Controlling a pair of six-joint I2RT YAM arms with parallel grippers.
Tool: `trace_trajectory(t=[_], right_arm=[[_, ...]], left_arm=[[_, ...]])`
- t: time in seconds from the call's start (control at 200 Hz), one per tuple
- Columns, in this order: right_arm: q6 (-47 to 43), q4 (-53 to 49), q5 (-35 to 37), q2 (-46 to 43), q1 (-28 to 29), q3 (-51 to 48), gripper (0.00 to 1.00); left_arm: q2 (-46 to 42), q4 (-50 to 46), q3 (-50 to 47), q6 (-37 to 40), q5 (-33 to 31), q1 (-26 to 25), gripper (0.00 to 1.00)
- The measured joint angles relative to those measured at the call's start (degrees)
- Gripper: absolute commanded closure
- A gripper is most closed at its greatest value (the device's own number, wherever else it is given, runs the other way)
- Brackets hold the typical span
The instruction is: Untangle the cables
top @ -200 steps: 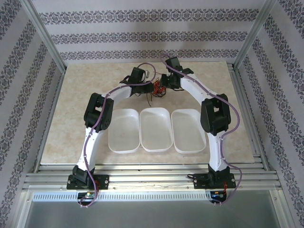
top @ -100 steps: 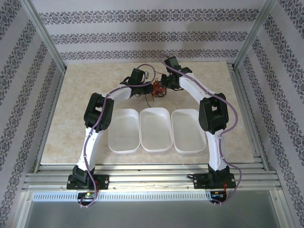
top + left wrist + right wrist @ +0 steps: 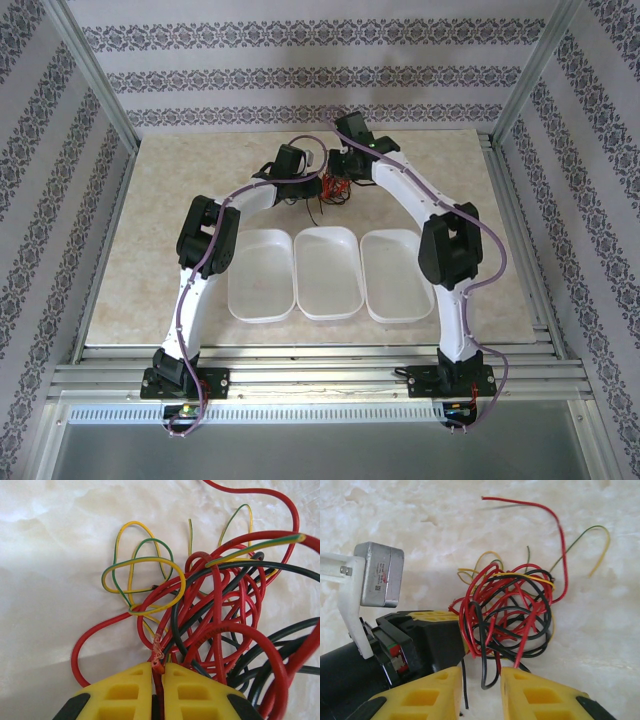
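Three white trays (image 3: 328, 272) on marbled table (image 3: 170, 220)

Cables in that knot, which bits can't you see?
Top view: cables too small to trace.
Left wrist view: red and black loops cut off at the right edge; one red strand vanishes inside the left gripper.
Right wrist view: the left gripper hides the knot's left side.

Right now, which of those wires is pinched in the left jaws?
A red cable: its frayed end pokes from the shut jaws; black cables and yellow-green cables aren't gripped.
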Motion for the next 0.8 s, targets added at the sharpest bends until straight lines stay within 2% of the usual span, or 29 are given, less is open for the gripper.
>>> trace_trajectory(t=[0.195,0.47,0.804], right_arm=[[-0.17,-1.68,-0.17,4.28,-0.04,3.82,0.75],[-0.83,-2.29,-1.16,6.58,-0.13,4.37,0.78],[-1.77,-2.71,-1.49,6.67,-0.13,5.2,0.75]], left_arm=[[0.0,0.11,-0.52,-0.42,0.0,0.02,0.91],[-0.02,0.24,-0.52,-0.42,0.0,-0.02,0.92],[-0.11,1.03,-0.81,-0.59,0.0,-0.02,0.94]])
